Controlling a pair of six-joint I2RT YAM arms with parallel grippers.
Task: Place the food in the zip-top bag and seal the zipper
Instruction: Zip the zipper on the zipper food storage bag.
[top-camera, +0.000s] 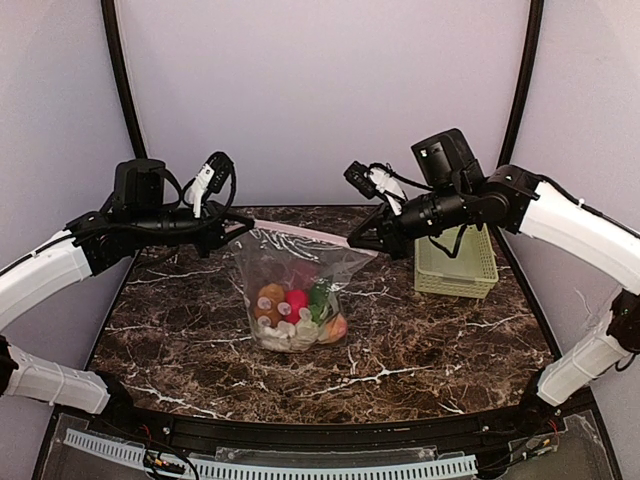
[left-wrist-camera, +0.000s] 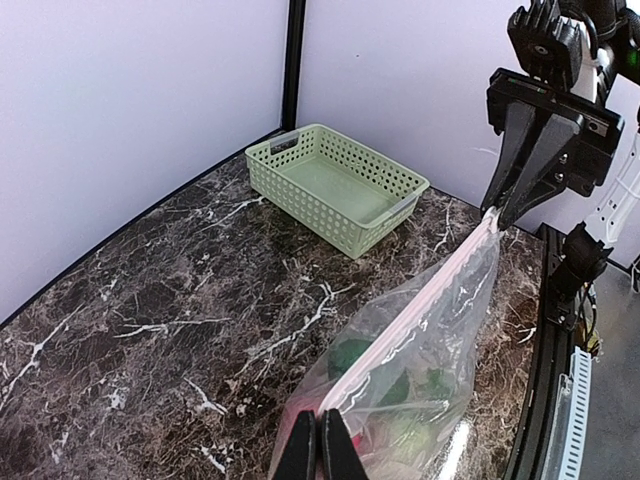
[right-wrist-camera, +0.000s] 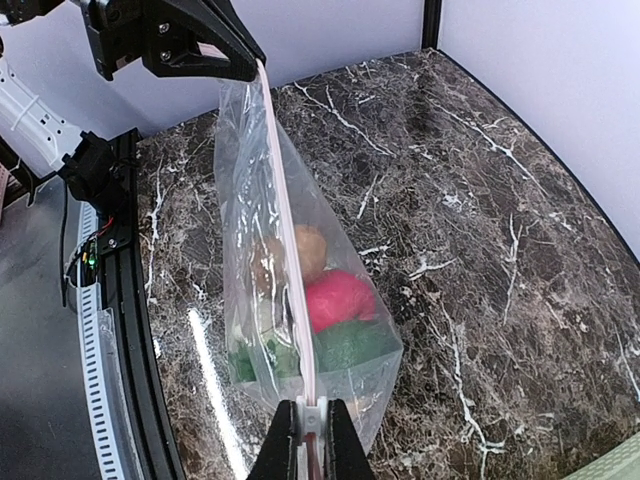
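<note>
The clear zip-top bag (top-camera: 290, 270) hangs stretched between my two grippers above the marble table. Its pink-white zipper (top-camera: 300, 232) runs taut along the top edge from one gripper to the other. The food (top-camera: 295, 312) is inside, piled at the bottom: a red piece (right-wrist-camera: 338, 297), a brown one (right-wrist-camera: 310, 250) and green ones (right-wrist-camera: 350, 345). My left gripper (left-wrist-camera: 320, 415) is shut on the zipper's left end. My right gripper (right-wrist-camera: 310, 405) is shut on the right end, with a white slider piece between its fingers. In the top view the left gripper (top-camera: 236, 228) and right gripper (top-camera: 352, 243) face each other.
A pale green lattice basket (top-camera: 455, 262) stands at the back right of the table, under the right arm; it shows with nothing in it in the left wrist view (left-wrist-camera: 335, 185). Dark table rails run along the near edge (top-camera: 300, 430).
</note>
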